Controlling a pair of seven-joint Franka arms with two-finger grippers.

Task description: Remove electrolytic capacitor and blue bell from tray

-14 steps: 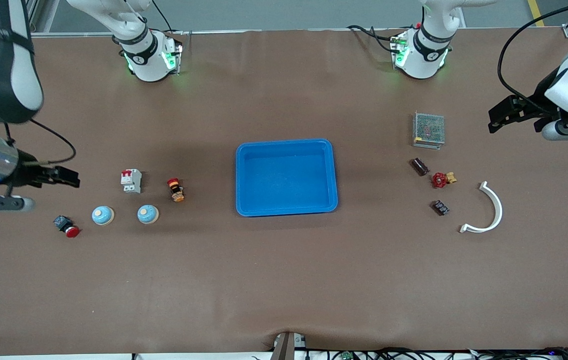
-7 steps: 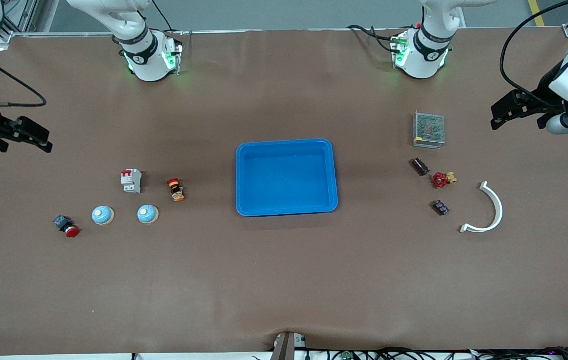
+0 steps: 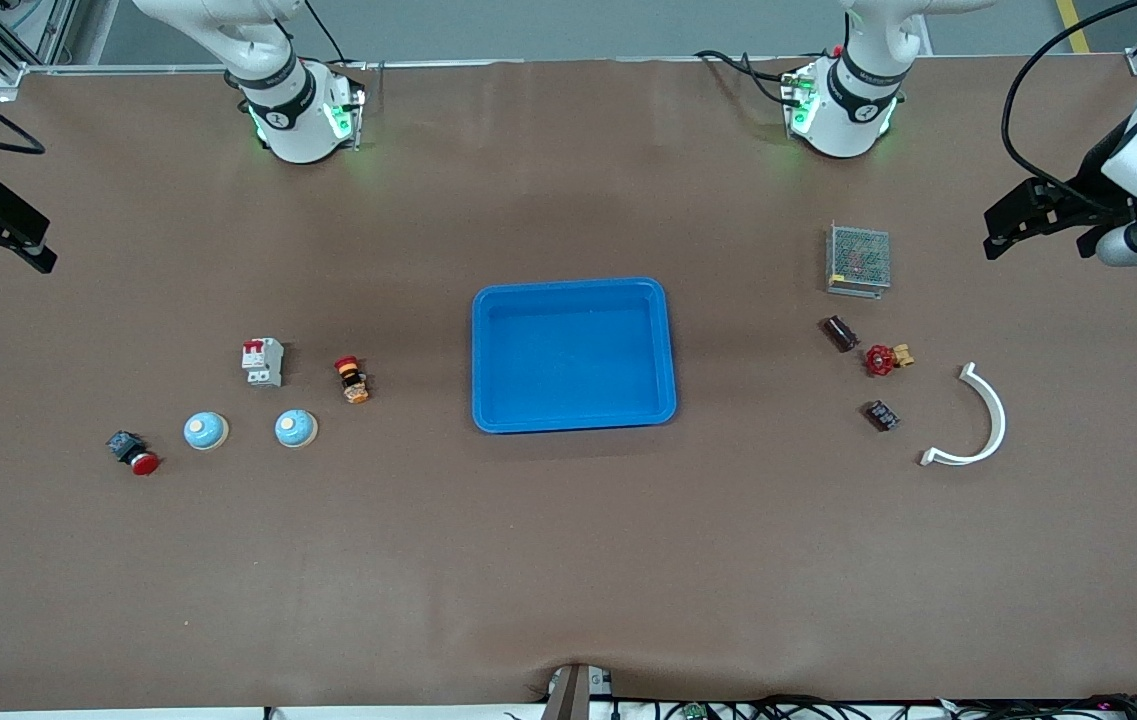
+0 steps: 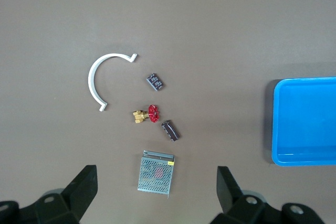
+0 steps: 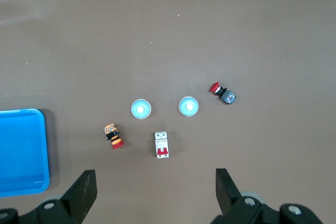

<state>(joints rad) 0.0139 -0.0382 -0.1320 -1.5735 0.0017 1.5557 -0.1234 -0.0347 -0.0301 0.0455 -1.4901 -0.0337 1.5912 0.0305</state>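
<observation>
Fingers: both grippers, left gripper and right gripper, spread wide, holding nothing.
Capacitor: lies flat, long axis 10-to-4 o'clock.
Bells: two, and, domes up.

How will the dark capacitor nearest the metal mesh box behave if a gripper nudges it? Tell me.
The capacitor looks like a short cylinder lying on its side, so it will probably roll when nudged. It seems small, likely light. The red valve lies close beside it, so it might bump that.
</observation>
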